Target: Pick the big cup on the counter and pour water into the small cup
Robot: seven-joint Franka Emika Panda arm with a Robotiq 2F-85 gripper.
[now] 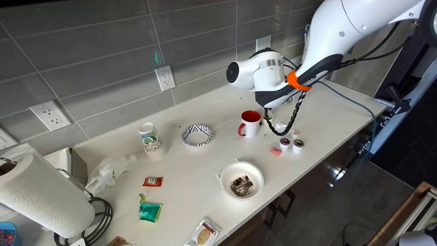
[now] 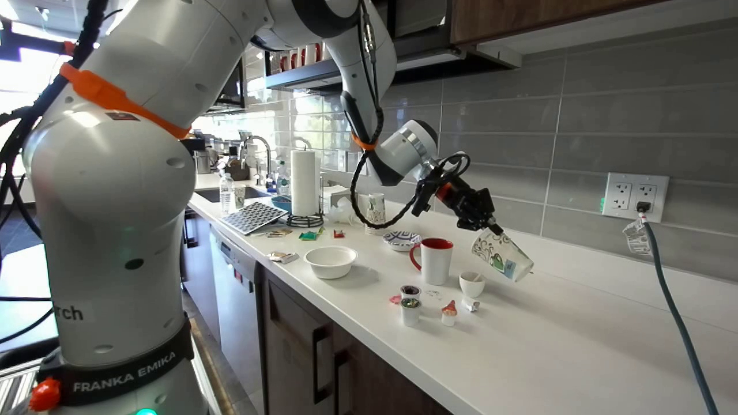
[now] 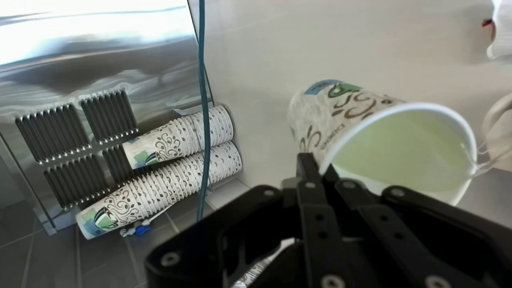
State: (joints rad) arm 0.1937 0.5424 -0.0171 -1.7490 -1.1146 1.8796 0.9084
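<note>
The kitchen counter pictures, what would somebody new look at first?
Probably the huge white robot arm, filling the left of an exterior view. Next, the swirly paper cup, tilted above the counter with its rim pinched in the gripper; the wrist view shows what looks like pale yellow-green liquid inside. Then perhaps the mug with the bright red inside, beside a small white cup.

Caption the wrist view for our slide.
Pincer grips a tilted patterned cup at its rim, pale liquid inside; similarly printed stacked cups lie beyond.

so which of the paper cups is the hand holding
The single tilted cup, held above the counter, rim pinched by the hand; the stacked cups are nested together.
</note>
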